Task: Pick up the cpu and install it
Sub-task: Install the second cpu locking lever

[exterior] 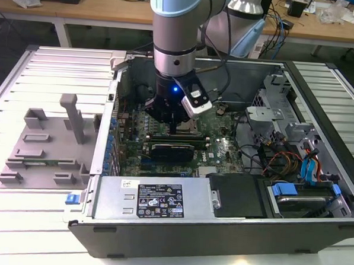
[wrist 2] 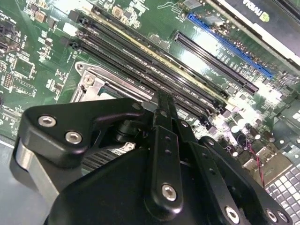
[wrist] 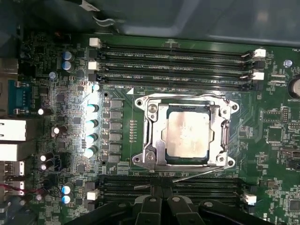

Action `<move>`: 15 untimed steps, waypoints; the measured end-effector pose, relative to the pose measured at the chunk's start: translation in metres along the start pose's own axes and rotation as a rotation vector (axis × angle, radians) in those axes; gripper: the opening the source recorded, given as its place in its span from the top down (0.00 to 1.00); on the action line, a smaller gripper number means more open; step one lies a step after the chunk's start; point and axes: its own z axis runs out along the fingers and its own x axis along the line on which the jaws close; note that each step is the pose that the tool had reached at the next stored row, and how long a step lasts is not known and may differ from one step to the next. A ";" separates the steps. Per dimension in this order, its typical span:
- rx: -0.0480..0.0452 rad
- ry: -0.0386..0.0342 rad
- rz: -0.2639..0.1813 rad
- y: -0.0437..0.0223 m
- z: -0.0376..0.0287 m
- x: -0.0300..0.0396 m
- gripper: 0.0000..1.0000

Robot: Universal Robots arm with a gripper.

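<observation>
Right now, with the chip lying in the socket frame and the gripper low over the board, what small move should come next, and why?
Probably a short move down, toward the socket's lever. In the first wrist view the chip already sits flat inside the socket frame, with the gripper apart from it at the memory slots. In the exterior view the gripper hangs deep in the computer case, so only a little lowering seems needed.

The cpu [wrist: 186, 133], square with a pale silvery top, lies flat inside the metal-framed socket [wrist: 220, 136].
</observation>
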 end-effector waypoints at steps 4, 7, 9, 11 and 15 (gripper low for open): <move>-0.0306 -0.0013 0.002 -0.0044 0.0001 0.0006 0.89; -0.0664 -0.0029 0.004 -0.0107 0.0006 0.0008 0.89; -0.1047 -0.0045 0.006 -0.0149 0.0021 0.0015 0.89; -0.1266 -0.0054 0.007 -0.0174 0.0032 0.0024 0.89; -0.1463 -0.0063 0.009 -0.0215 0.0058 0.0043 0.89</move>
